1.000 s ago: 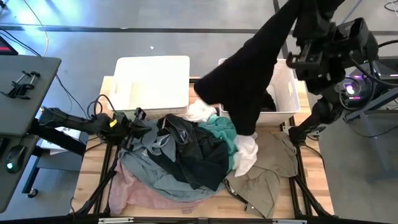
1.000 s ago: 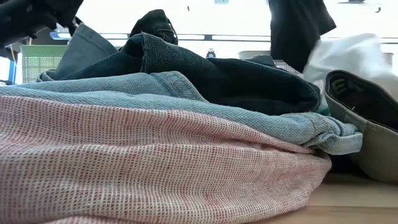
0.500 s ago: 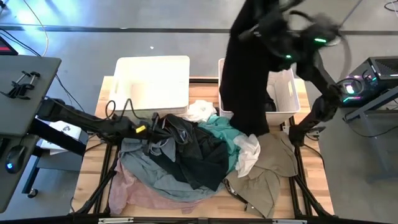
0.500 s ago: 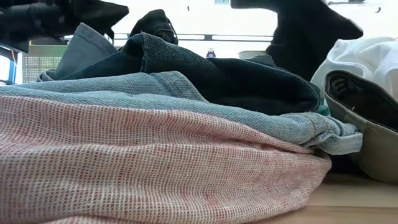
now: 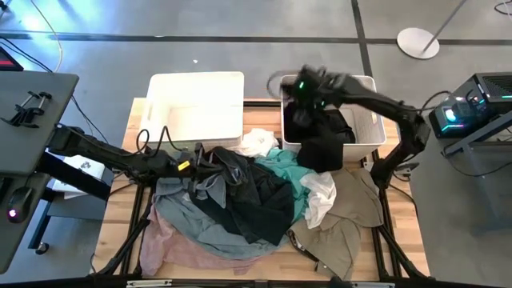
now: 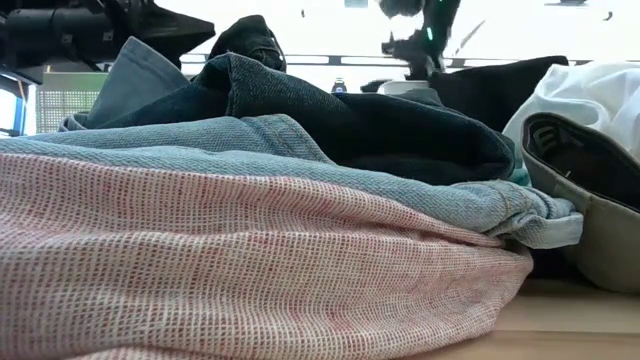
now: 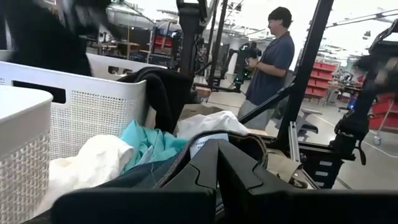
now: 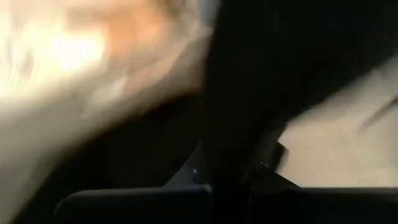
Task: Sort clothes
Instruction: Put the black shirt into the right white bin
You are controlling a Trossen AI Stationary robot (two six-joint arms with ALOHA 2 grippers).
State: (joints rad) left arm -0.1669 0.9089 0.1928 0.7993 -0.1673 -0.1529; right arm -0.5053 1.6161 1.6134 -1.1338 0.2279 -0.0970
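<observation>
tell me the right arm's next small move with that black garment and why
Probably open the right gripper and let go: it is down over the right basket, shut on the black garment, which already drapes over the basket's near rim toward the pile.

The right gripper [image 5: 302, 100] is closed and reaches far inward, while the left gripper [image 5: 210, 158] is closed above the pile.

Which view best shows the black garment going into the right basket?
The high view: the black garment hangs over the right basket front wall. The low view shows its top, the left wrist view its draped fold, the right wrist view only dark blur.
</observation>
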